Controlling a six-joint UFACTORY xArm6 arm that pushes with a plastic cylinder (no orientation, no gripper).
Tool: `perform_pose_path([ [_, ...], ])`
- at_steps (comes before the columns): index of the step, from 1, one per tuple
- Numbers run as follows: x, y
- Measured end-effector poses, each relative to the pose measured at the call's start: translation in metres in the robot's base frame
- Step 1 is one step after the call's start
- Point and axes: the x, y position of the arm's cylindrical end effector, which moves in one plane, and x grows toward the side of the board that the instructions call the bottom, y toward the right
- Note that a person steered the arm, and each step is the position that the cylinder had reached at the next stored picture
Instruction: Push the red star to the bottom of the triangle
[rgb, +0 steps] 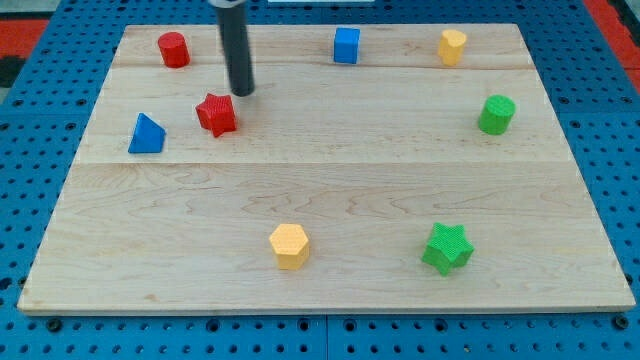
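Note:
The red star (216, 114) lies in the upper left part of the wooden board (330, 180). The blue triangle (146, 134) lies to its left and slightly lower, a block's width away. My tip (242, 93) is at the end of the dark rod, just above and to the right of the red star, very close to it; contact cannot be made out.
A red cylinder (173, 49) is at the top left. A blue cube (346, 45) and a yellow block (452, 46) are along the top. A green cylinder (496, 114) is at the right. A yellow hexagon (290, 245) and a green star (447, 248) are near the bottom.

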Motion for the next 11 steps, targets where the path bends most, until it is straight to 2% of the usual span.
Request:
perform_pose_path([
  [3, 0.117, -0.006],
  [4, 0.135, 0.038],
  [5, 0.166, -0.003],
  [7, 0.135, -0.059],
  [8, 0.171, -0.077],
  [9, 0.208, -0.080],
  [10, 0.180, -0.052],
  [11, 0.178, -0.047],
])
